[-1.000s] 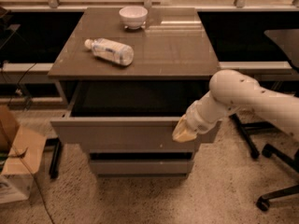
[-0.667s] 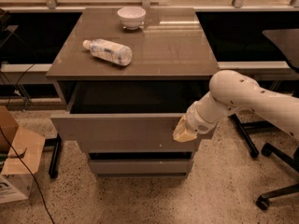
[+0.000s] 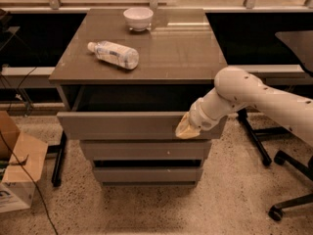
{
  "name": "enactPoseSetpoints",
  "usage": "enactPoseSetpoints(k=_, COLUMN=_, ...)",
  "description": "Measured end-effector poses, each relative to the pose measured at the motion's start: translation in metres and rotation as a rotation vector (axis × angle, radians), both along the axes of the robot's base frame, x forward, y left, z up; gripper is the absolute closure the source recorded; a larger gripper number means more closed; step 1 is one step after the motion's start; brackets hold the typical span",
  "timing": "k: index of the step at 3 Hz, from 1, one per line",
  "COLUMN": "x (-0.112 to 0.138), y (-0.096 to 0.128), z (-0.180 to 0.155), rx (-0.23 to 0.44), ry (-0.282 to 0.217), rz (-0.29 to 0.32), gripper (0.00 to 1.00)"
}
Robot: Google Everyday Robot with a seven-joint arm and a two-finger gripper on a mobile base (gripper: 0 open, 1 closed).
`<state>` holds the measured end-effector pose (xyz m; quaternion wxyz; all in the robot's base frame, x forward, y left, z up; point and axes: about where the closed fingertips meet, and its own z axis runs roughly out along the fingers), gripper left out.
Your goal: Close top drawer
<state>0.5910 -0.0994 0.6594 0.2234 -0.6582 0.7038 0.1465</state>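
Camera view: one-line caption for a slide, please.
Tan-tipped gripper at the right end of the flat front of the wide grey-brown top drawer, which stands partly open.

1. dim, warm indoor light overall.
2. pale glare streaks the counter [image 3: 171, 53] along its back edge, beside the bowl [image 3: 138, 17].
3. deep shadow fills the top drawer [image 3: 122, 125] under the counter's front edge.
4. the claw [image 3: 187, 129], below the front right corner, is lit pale yellow.
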Motion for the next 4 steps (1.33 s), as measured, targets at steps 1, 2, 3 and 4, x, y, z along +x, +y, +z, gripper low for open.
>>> enactPoseSetpoints(k=1, x=0.0321, y=0.0091, z=0.0015, rx=0.033, ry=-0.028, rz=0.004, gripper=0.37)
enactPoseSetpoints(k=2, x=0.0388, y=0.0112, z=0.0020, rx=0.042, ry=-0.036, rz=0.004, gripper=0.13)
enactPoseSetpoints(k=3, x=0.0388, y=0.0113, z=0.0019, rx=0.042, ry=-0.036, rz=0.004, gripper=0.00)
enactPoseSetpoints(k=4, x=0.0387, y=0.0113, z=0.0019, rx=0.042, ry=-0.036, rz=0.004, gripper=0.00)
